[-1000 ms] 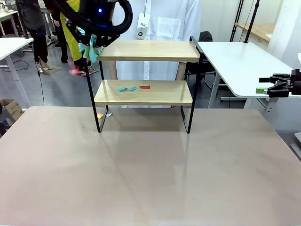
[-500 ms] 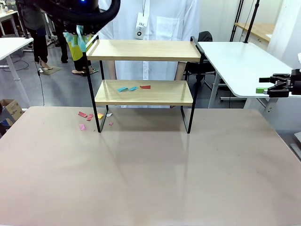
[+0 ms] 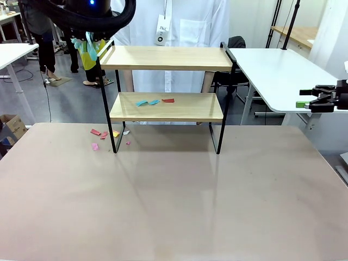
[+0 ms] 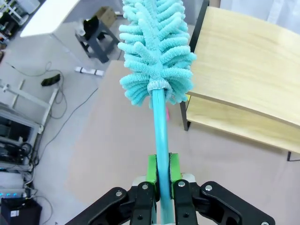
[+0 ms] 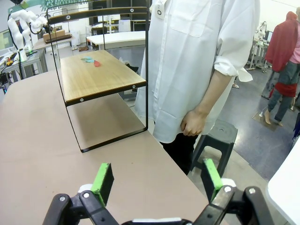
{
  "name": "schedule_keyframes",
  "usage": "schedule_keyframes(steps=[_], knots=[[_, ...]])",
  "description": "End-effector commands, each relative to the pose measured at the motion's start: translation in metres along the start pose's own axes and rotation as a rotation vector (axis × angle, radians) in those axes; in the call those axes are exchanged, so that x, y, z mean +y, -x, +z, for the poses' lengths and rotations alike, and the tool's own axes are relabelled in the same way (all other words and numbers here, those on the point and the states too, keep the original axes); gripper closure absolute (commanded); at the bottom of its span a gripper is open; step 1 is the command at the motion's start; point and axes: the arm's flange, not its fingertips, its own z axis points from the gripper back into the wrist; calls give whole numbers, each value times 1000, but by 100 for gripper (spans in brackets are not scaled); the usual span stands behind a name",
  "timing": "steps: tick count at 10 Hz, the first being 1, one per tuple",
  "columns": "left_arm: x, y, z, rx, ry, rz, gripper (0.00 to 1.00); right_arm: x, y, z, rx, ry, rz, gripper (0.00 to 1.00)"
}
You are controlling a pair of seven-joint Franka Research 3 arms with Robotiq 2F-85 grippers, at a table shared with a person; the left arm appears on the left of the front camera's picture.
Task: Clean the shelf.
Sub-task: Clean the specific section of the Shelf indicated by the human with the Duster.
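Your shelf [image 3: 166,58] stands at the far middle of the worktop [image 3: 174,201], just in front of the person [image 3: 187,22] in a white coat. Change over the last second: the duster [image 4: 157,51] was at the left end of the top board [image 3: 174,51] and has lifted up and left, clear of it. Fallen scraps [image 3: 103,134], pink, red and yellow, now lie on the worktop by the shelf's front left leg, where only one or two showed before. So the top board looks done, judging by its bare wood. The lower board [image 3: 166,109] isn't: three paper scraps [image 3: 154,101], two teal and one red, sit near its left middle, untouched. Left gripper [image 4: 159,173] is clamped tight on the duster's teal handle, head pointing away. Right gripper [image 5: 157,178] is spread wide, holding nothing, parked well off to the right. Writing: a tag [image 3: 165,27] hangs on the coat, reading "JKC".
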Motion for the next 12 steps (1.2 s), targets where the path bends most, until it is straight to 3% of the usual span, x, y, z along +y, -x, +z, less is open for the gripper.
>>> schedule_keyframes(steps=[1, 3, 8, 12], knots=[[10, -5, 7, -36, 112, -52, 87, 0, -4, 0, 9, 1, -1, 0], [42, -8, 10, -56, 232, -170, 87, 0, -4, 0, 9, 1, -1, 0], [126, -10, 2, 20, 566, -580, 87, 0, -4, 0, 9, 1, -1, 0], [167, -14, -4, -40, 797, -835, 87, 0, -4, 0, 9, 1, -1, 0]])
